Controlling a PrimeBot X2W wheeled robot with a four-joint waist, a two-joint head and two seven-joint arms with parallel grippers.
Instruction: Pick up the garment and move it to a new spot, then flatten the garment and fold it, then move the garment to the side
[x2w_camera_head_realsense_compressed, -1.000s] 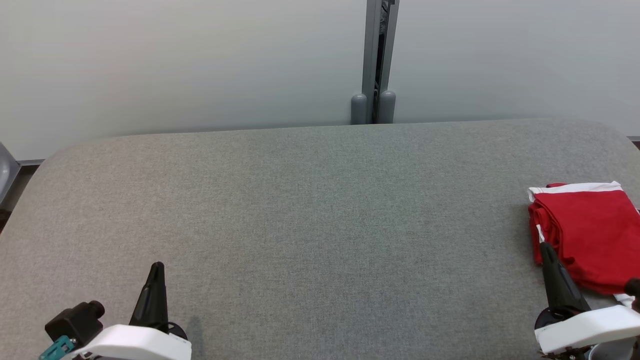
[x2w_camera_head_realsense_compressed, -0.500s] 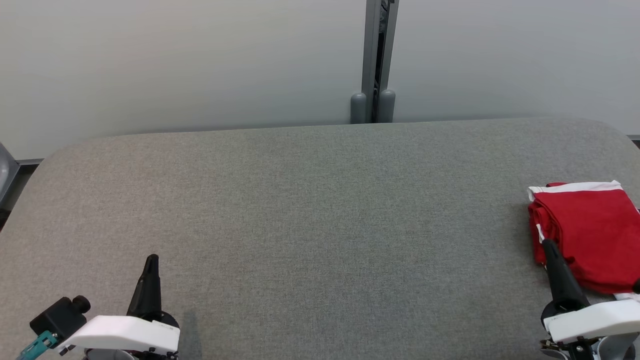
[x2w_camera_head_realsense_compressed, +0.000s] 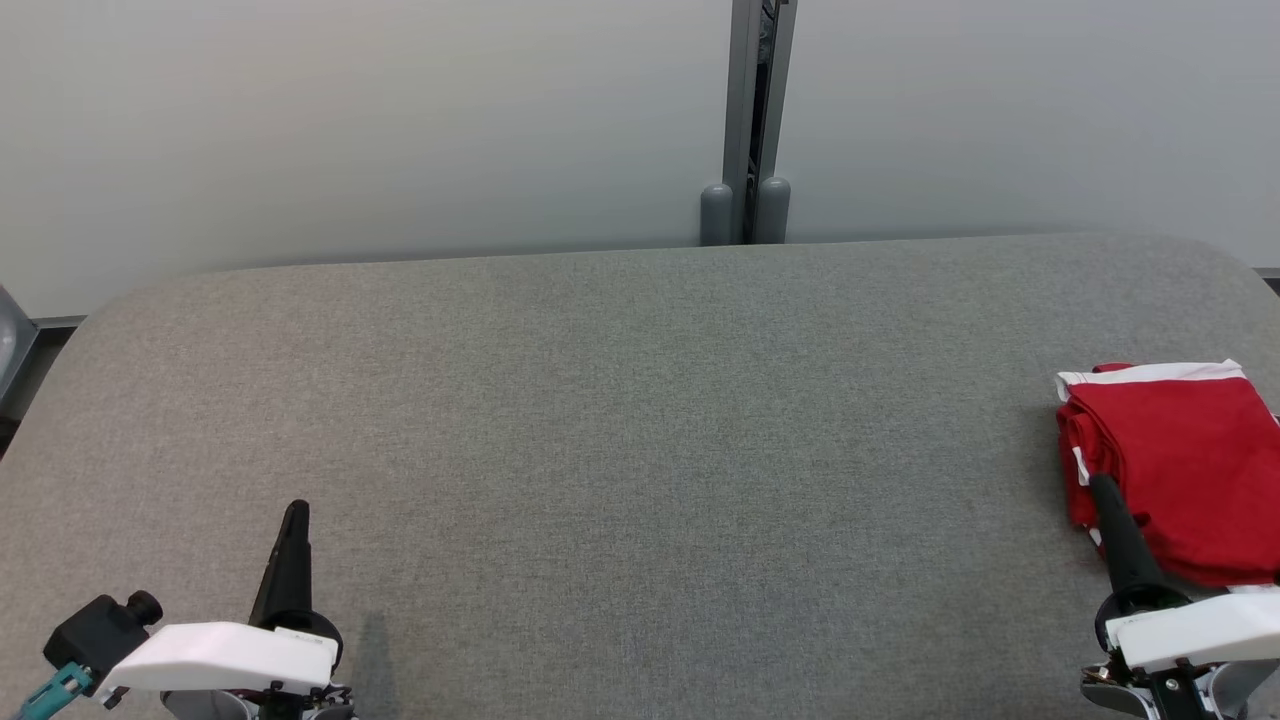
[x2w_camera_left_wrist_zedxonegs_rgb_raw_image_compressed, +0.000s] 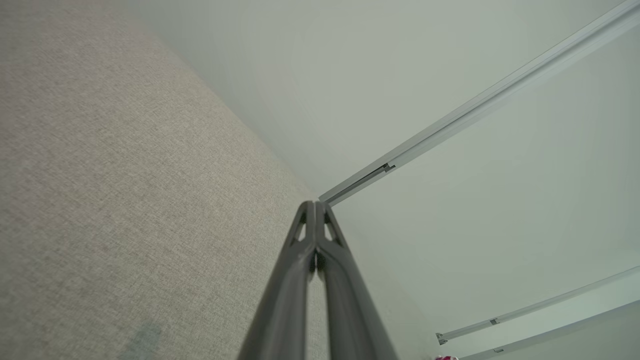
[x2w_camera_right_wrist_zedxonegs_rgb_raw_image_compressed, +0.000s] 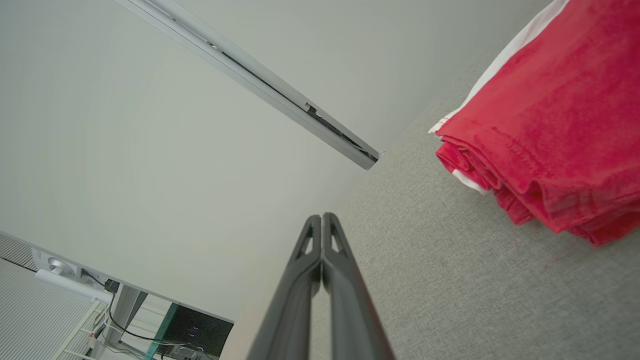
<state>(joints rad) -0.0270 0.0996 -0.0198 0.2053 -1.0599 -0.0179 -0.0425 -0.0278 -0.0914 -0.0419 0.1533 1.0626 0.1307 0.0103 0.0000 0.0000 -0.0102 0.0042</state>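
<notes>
The garment is red with white trim and lies folded in a compact stack at the right edge of the grey table; it also fills the upper right of the right wrist view. My right gripper is shut and empty at the lower right, its tip just in front of the garment's left edge, fingers pressed together. At the lower left my left gripper is shut too, holding nothing, over bare table.
A pale wall runs behind the table, with a grey vertical post at its middle. The table's rounded corners sit at far left and far right. A monitor and cables appear low in the right wrist view.
Both arms have barely moved, the left one drifting slightly left. The garment has stayed where it lies.
</notes>
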